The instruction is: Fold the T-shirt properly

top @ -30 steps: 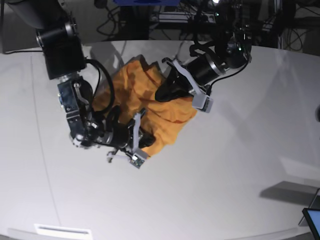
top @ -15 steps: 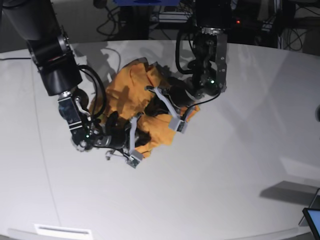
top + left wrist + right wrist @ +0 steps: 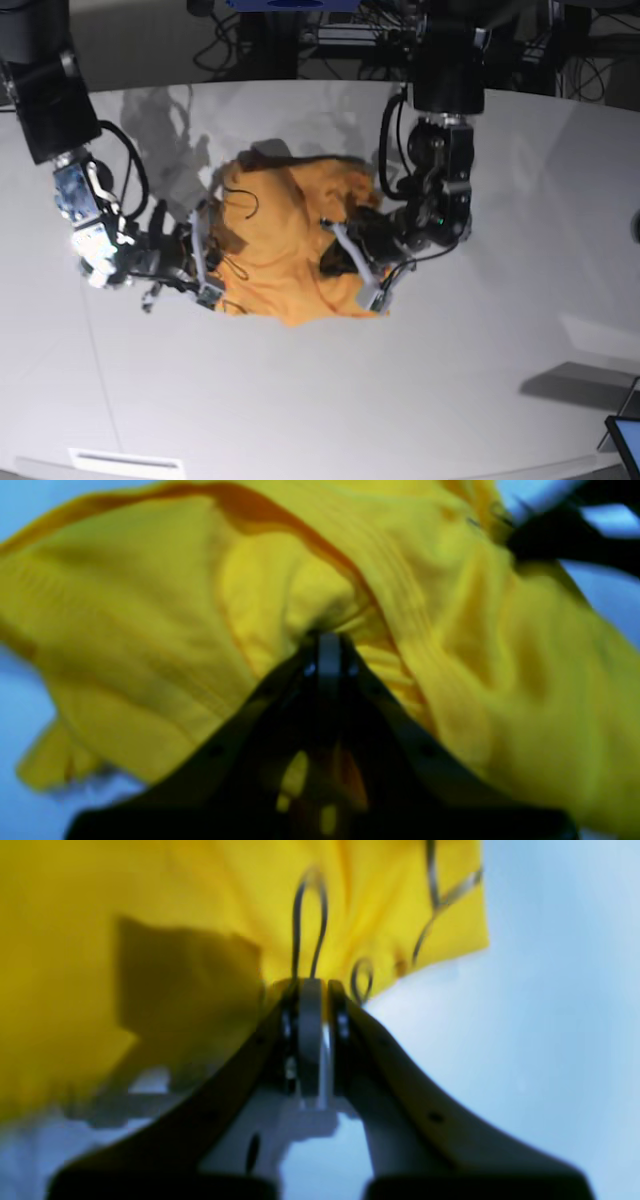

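In your left wrist view, the left gripper [image 3: 328,652] has its jaws drawn tight together on a gathered pinch of the T-shirt [image 3: 165,630]; the yellow cloth fans out from the fingertips to both sides and fills most of the picture, with a ribbed band running diagonally past the tips and a darker orange seam curving above it. Pale table [image 3: 20,790] shows only at the lower left and at the upper corners, and the whole view is blurred. In your right wrist view, the right gripper [image 3: 314,990] is likewise closed narrow on an edge of the shirt, with thin dark cursive lettering [image 3: 307,920] looping just above the fingertips; the cloth hangs to the left and above, and bare table spreads to the right. In your base view, the T-shirt [image 3: 285,245] lies bunched in a wrinkled orange heap toward the far middle of the white table [image 3: 480,380], well away from the near edge. The right gripper [image 3: 205,270] clamps its left side and the left gripper [image 3: 355,265] clamps its right side, so the shirt sits between your two arms.
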{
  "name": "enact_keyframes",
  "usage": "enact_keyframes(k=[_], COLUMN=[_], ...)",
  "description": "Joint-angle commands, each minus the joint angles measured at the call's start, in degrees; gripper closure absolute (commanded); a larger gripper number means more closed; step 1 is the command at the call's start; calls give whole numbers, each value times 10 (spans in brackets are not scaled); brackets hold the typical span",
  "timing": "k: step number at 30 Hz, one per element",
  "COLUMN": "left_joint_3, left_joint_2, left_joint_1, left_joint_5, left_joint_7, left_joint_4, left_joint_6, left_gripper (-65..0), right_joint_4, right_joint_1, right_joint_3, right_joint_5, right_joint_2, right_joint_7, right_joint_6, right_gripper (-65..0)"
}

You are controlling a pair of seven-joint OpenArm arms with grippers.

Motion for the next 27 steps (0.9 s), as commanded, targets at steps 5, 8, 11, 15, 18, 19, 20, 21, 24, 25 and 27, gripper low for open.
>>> enact_keyframes(k=[5, 8, 11, 15, 18, 19, 20, 21, 24, 25, 27], left_joint_3=[76, 103, 101, 50, -12, -27, -38, -49, -77, -82, -89], left_joint_2=[-1, 1, -3, -21, -32, -32, -33, -38, -49, -50, -52], left_joint_1=[-75, -91, -75, -48, 1, 18, 36, 54, 112, 125, 149], left_joint_5=[0, -3, -4, -4, -15, -32, -49, -61, -93, -99, -106], left_joint_7=[-65, -65, -21, 37, 50, 58, 74, 85, 92, 92, 92], left_joint_4=[-68, -58, 46, 154, 220, 243, 268, 287, 332, 345, 364], left_joint_6=[2, 3, 3, 2, 0, 0, 0, 0, 0, 0, 0], left_gripper=[0, 0, 0, 0, 0, 0, 0, 0, 0, 0, 0], right_joint_4=[130, 164, 153, 105, 64, 42, 23, 4, -59, -72, -98], right_joint_1=[-47, -54, -51, -10, 11, 24, 33, 41, 69, 72, 79], right_joint_3=[9, 21, 71, 86, 83, 82, 81, 82, 82, 82, 81], right_joint_5=[10, 9, 9, 10, 9, 9, 9, 8, 8, 8, 8], right_joint_2=[25, 26, 22, 22, 21, 16, 5, -1, -18, -22, -27], right_joint_7=[-33, -37, -38, -32, 0, 13, 20, 24, 43, 53, 79], right_joint_6=[2, 2, 2, 2, 2, 2, 2, 2, 2, 2, 2], right_gripper=[-36, -36, -38, -38, -38, -38, -38, -38, -36, -36, -38])
